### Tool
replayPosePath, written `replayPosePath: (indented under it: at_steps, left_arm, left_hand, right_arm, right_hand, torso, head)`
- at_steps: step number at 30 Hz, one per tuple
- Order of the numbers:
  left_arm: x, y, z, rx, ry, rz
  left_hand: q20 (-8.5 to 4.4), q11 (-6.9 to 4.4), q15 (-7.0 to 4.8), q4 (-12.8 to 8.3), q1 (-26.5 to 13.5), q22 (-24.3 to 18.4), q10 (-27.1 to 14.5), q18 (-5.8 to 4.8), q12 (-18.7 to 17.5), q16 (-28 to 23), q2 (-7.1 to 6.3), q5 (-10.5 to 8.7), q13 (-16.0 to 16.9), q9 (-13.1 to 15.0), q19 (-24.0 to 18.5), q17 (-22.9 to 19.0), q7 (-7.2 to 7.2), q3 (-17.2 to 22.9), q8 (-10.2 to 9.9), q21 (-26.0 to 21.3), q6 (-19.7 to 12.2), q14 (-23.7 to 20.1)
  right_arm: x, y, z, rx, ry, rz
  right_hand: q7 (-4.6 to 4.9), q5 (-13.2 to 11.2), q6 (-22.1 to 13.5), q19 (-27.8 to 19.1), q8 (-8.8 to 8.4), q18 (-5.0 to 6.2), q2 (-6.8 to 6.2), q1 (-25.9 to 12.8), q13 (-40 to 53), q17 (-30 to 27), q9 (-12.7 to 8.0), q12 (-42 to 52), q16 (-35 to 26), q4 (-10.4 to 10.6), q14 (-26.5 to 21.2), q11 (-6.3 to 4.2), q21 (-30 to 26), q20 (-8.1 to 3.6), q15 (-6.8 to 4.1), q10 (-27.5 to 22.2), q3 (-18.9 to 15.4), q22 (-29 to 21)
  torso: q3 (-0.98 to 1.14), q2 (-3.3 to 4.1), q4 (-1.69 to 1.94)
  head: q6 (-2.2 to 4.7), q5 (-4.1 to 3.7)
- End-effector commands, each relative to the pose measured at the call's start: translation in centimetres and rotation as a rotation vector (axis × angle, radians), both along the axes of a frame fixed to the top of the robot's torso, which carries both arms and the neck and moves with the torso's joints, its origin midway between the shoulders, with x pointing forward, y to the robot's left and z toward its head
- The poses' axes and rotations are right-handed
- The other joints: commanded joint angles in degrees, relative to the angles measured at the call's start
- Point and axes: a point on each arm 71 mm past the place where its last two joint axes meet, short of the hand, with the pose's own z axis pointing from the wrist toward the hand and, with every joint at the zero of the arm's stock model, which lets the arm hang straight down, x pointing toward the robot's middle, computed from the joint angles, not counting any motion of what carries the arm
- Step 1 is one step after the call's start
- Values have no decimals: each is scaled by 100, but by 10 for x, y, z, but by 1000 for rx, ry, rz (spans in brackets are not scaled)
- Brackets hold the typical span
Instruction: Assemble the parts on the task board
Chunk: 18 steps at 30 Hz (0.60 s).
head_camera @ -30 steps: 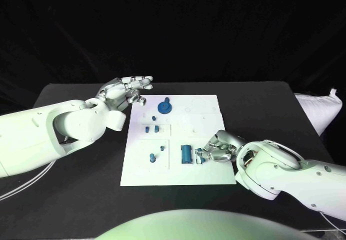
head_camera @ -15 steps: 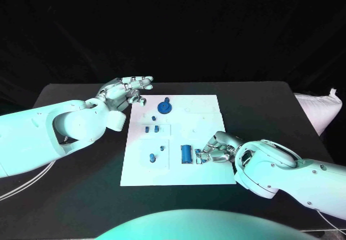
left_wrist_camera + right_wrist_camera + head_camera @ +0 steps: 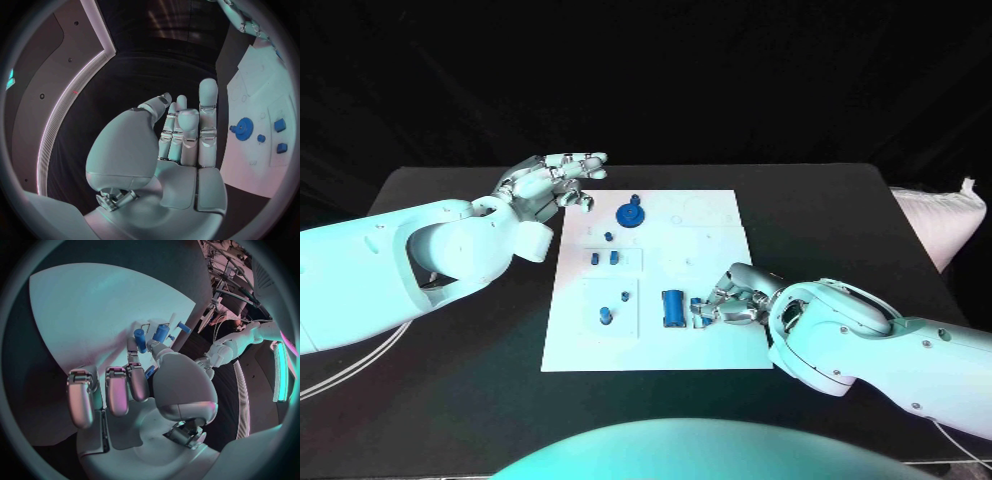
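Assembly looks early: small blue parts (image 3: 604,316) lie scattered on the white task board (image 3: 711,350), right hand (image 3: 733,297) pinching a blue piece at the board's near-right edge (unseated, apparently), left hand (image 3: 548,180) spread, holding nothing, beside its far-left corner.

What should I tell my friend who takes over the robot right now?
Left hand: holds nothing, fingers apart, hovering over the table by the task board's far left corner.
Right hand: low over the board's near right part, fingers curled beside the long blue cylinder; a small blue piece shows at its fingertips, but whether it is held is unclear.
Round blue part lies at the far end; small blue parts mid-board.
Done: hard to judge. Left: most parts apparently still loose.
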Motion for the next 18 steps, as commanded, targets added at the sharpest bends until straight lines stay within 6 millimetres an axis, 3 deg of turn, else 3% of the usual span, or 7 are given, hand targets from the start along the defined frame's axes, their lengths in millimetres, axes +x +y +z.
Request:
replayPosePath:
  at_steps: [1, 7, 14, 18]
  left_arm:
    - [-1, -2, 1, -9, -7, -20]
    - [-1, -2, 1, -9, -7, -20]
    - [-1, -2, 1, -8, -6, -19]
    - [-1, -1, 1, -8, -5, -19]
  left_hand:
    - [4, 12, -6, -12, -4, -5, -40, 117, 20, 1, 61, 25, 8, 4, -27, -5, 14, -20, 26, -28, -34, -40]
    - [5, 14, -5, -8, -11, -11, -44, 118, 25, -2, 61, 24, 9, 4, -31, -14, 15, -23, 28, -37, -35, -44]
    - [5, 14, -5, -8, -11, -11, -44, 118, 25, -2, 61, 24, 9, 4, -31, -14, 15, -23, 28, -37, -35, -44]
    - [5, 14, -5, -8, -11, -11, -44, 118, 25, -2, 61, 24, 9, 4, -31, -14, 15, -23, 28, -37, -35, -44]
  right_arm:
    - [-3, 4, -1, -17, 6, 34]
    - [-4, 5, 0, -17, 1, 42]
    - [-5, 6, 1, -15, -6, 48]
    - [-5, 5, 2, -12, -15, 43]
  right_hand:
    - [-37, -14, 80, 600, 59, -39, 55, -23, 966, 966, 35, -5, -2, 37, 500, -60, 13, -61, -64, 298, -79, 1509]
    - [-103, -40, 165, 600, 206, -39, 131, -175, 1050, 1007, 132, 152, 26, 275, 509, -119, 13, -112, -115, 354, -374, 1509]
    - [-125, -96, 144, 600, 292, -39, 134, -254, 1080, 1035, 201, 194, 44, 469, 515, -139, 13, -136, -135, 373, -679, 1509]
    - [-130, -109, 121, 600, 341, -39, 204, -289, 1089, 1039, 240, 199, 47, 614, 515, -141, 13, -142, -141, 378, -838, 1509]
  torso:
    - [-1, -1, -5]
    - [3, -3, -5]
    - [4, 1, -11]
    - [7, -1, -12]
  head:
    - [2, 6]
    - [2, 4]
    - [2, 4]
    - [2, 9]
